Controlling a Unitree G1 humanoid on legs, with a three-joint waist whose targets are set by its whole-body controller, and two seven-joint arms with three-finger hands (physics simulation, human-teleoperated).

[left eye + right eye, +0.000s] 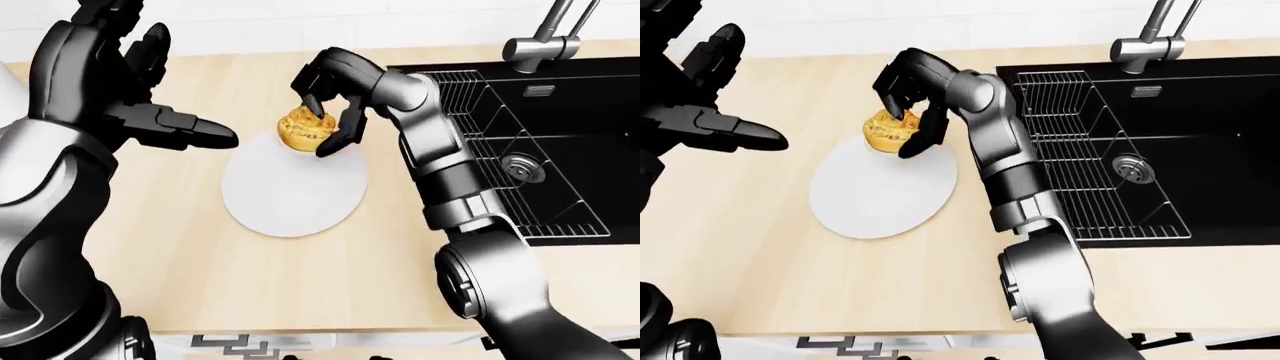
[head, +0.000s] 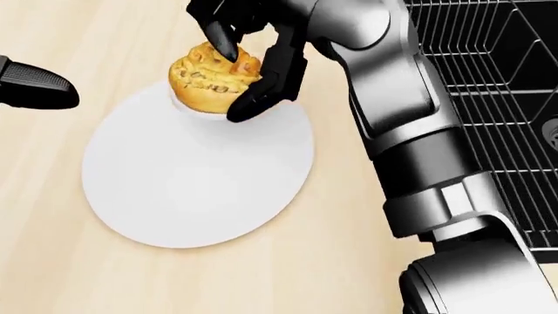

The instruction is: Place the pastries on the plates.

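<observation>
Faucet [image 1: 545, 34] top — cut off

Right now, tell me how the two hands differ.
The right hand has its fingers closed round the pastry at the plate's top edge; the left hand holds nothing. The right hand is curled; the left is open, one finger pointing toward the pastry. Both are black, three-fingered, above the counter.

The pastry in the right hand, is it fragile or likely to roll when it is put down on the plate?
The pastry looks crumbly and lumpy, so a hard squeeze from the right hand would probably break bits off. Its rounded shape with a paler base suggests it may tip or roll a little if released tilted. The white plate looks flat and smooth, so it might slide.
</observation>
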